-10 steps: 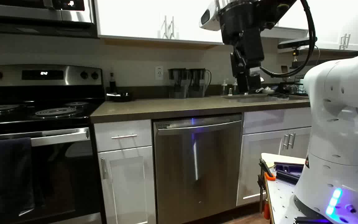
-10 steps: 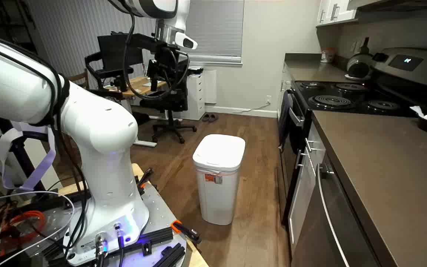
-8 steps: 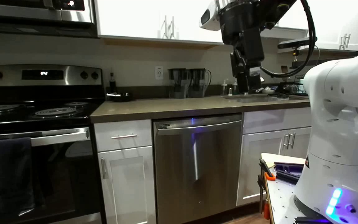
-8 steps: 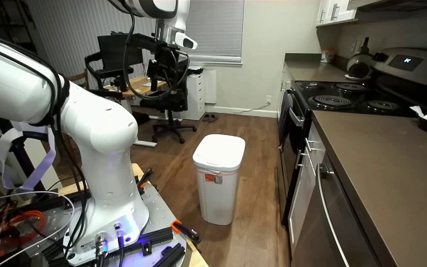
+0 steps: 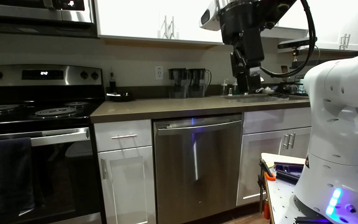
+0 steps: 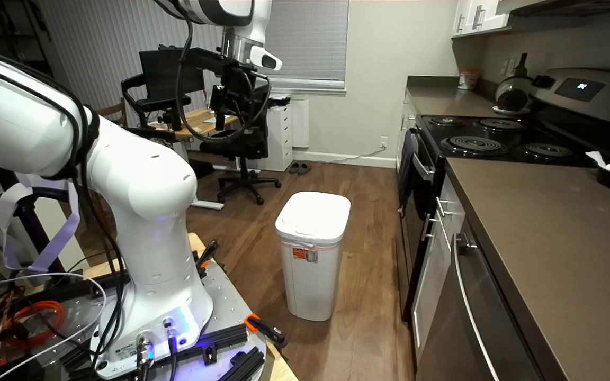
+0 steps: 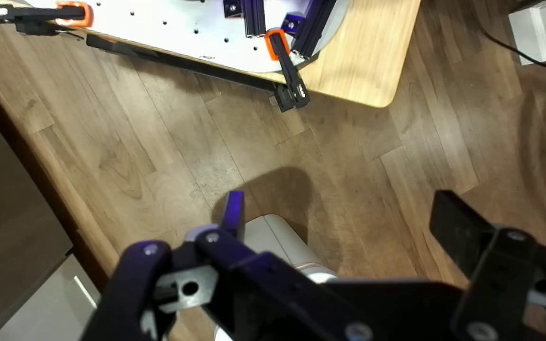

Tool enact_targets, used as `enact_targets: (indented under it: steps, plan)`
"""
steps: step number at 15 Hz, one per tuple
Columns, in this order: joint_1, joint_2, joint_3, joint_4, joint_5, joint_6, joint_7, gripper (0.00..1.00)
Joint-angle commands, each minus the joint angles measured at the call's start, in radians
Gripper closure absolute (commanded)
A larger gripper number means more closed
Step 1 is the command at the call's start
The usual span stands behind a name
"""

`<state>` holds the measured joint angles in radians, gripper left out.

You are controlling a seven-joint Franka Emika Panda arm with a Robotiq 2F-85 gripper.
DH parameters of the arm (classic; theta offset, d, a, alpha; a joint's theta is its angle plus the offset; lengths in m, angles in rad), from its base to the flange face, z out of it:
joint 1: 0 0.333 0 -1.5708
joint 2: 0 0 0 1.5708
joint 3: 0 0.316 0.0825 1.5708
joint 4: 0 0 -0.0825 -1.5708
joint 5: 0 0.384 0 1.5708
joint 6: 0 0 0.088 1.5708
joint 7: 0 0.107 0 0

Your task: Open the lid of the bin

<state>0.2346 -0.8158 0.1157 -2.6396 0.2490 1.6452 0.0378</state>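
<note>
The bin (image 6: 313,278) and its lid (image 6: 314,217) look made of smooth plastic. The floor (image 6: 368,317) seems wooden, the dishwasher (image 5: 180,165) is of shiny metal, the towel (image 5: 6,174) of matt cloth.

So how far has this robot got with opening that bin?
Done: no opening yet; the lid lies closed on the upright bin in an exterior view. In hand: nothing; the wrist view shows the gripper open and empty, hanging in the air, apart from the lid. Left: probably the whole job, reaching the lid and raising it.

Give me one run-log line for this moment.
gripper: open, holding nothing | bin: upright on floor | lid: closed | opening: not yet done
</note>
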Motion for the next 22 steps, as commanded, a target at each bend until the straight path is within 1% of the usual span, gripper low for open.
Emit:
enact_targets:
  steps: [1, 4, 8, 9, 12, 15, 19, 22]
  plan:
    - [-0.020, -0.001, 0.015, 0.002, 0.009, -0.005, -0.011, 0.00]
    - [-0.020, -0.001, 0.015, 0.002, 0.009, -0.005, -0.011, 0.00]
    - [-0.041, 0.108, 0.020, 0.034, -0.032, 0.054, -0.036, 0.00]
    - [-0.052, 0.206, 0.016, 0.066, -0.056, 0.116, -0.064, 0.00]
    - [-0.053, 0.346, 0.021, 0.115, -0.126, 0.231, -0.097, 0.00]
    - [-0.045, 0.524, 0.020, 0.214, -0.184, 0.307, -0.135, 0.00]
    - [-0.043, 0.772, 0.030, 0.402, -0.251, 0.365, -0.184, 0.00]
    - [-0.042, 0.963, 0.042, 0.557, -0.312, 0.420, -0.182, 0.00]
